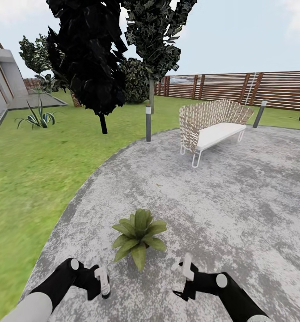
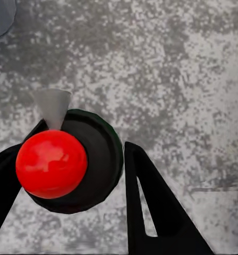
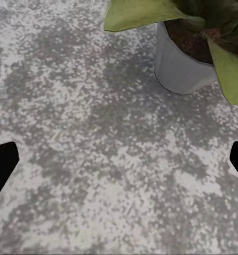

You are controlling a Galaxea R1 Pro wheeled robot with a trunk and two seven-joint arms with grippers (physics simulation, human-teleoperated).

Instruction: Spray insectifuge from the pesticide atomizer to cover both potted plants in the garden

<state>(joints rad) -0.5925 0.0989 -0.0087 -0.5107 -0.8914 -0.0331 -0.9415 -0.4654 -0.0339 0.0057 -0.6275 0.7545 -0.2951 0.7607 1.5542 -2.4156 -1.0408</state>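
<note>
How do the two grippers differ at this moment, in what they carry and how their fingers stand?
The left gripper has its fingers closed around the pesticide atomizer, seen from above with its red cap; the right gripper holds nothing. The left fingers sit close against the bottle; the right fingers are spread wide apart. The right wrist view takes in the potted plant and its grey pot; the left wrist view looks down on patio stone. Both hang low over the patio, flanking the plant.

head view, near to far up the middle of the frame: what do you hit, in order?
Left gripper and right gripper → potted plant on the stone patio → grey lamp post at the patio edge → lawn → trees → wooden fence.
</note>
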